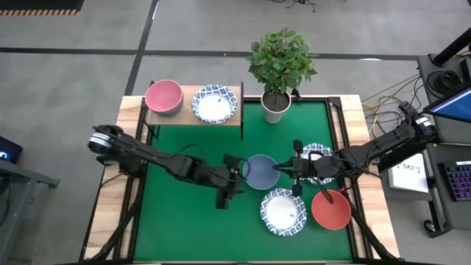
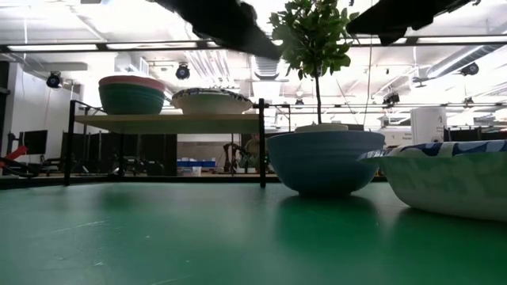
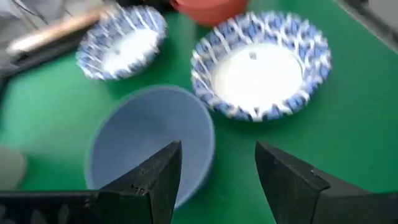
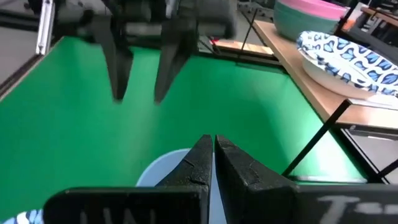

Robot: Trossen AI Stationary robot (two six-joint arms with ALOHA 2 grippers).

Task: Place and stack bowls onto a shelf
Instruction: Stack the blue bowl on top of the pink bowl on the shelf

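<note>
The grey-blue bowl stands on its base on the green table, mid-table; it also shows in the low view. My left gripper is open and hangs high over the table just left of this bowl; the left wrist view looks down on the bowl. My right gripper is shut and hangs high over the bowl's right rim. The shelf at the far left carries a pink bowl nested in a dark green bowl, and one blue-patterned bowl.
A blue-patterned bowl and a red bowl stand near the table's front right. Another patterned bowl lies partly under my right arm. A potted plant stands at the far edge, right of the shelf.
</note>
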